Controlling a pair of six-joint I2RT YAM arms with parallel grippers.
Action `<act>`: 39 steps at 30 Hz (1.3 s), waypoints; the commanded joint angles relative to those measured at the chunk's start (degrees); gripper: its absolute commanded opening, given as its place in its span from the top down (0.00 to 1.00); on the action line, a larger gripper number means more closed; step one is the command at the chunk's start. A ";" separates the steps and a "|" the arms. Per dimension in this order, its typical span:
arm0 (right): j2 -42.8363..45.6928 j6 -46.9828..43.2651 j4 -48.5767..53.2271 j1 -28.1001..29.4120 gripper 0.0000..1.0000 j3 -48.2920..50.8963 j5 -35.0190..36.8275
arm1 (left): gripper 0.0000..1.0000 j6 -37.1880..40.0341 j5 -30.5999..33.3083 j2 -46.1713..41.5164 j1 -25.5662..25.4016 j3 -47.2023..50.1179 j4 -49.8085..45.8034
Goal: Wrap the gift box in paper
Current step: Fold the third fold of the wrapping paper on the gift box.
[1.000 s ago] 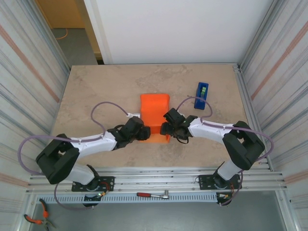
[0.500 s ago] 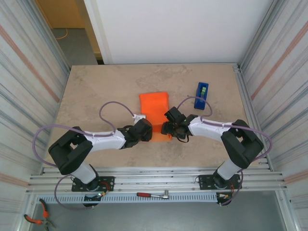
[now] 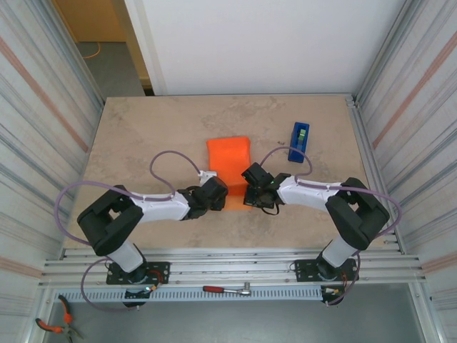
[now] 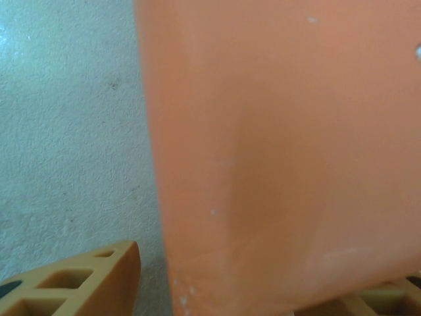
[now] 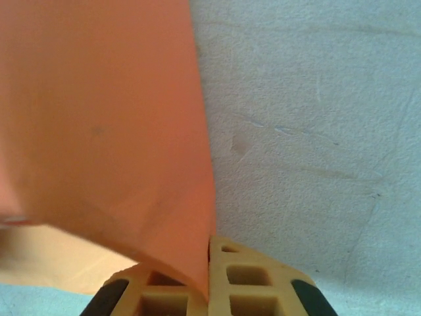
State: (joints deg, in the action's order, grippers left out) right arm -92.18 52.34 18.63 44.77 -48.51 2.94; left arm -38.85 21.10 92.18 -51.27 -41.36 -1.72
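Swinging the left arm in toward the middle since a second ago, keeping the left gripper (image 3: 220, 196) right up against the near left corner of the paper (image 3: 229, 158). Snapping the right gripper (image 3: 248, 194) closed over that same second, at the near right corner. Seeing the paper lying lower too, having lost the boxy upright fold of a moment ago. Finding it mid-table (image 3: 143, 136), with the far end toward the back wall and the near end between the two grippers. Catching, from the right wrist, the fingers (image 5: 250, 291) pressed tight together, pinching the paper's edge right in the seam, with the sheet billowing up and to the left of them. Catching, from the left wrist, fingers (image 4: 122, 280) standing spread, one at lower left, the other just peeking out at lower right, with the paper hanging down between them and a sliver of table showing beside the left one. Leaving the blue tape dispenser (image 3: 299, 141) well apart, off toward the far right. Noting purple cables (image 3: 168, 158) looping over both forearms. Spotting a wrench (image 3: 228, 289) lying on the rail in front of the arm bases.
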 commanded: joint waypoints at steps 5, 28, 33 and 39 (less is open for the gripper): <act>-0.13 -0.07 0.43 0.23 1.00 0.17 -0.49 | 0.40 -0.79 1.93 0.98 -0.63 -1.96 -1.30; 1.78 0.05 0.63 -1.74 0.43 -1.55 -0.22 | 0.36 0.53 -0.12 -1.68 -0.94 -2.06 -2.45; -0.17 0.22 -0.70 -2.13 0.50 -1.43 -0.65 | 0.27 -3.03 -1.68 -7.79 -0.93 1.60 -3.07; 0.00 0.79 -2.62 -2.24 0.52 0.35 -1.42 | 0.27 -9.08 -1.59 -12.11 -0.91 4.81 -3.57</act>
State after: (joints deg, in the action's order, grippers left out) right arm -91.85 52.10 17.06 43.00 -48.88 2.24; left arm -43.64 19.31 81.34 -51.88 -37.67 -3.42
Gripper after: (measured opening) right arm 0.482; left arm 0.728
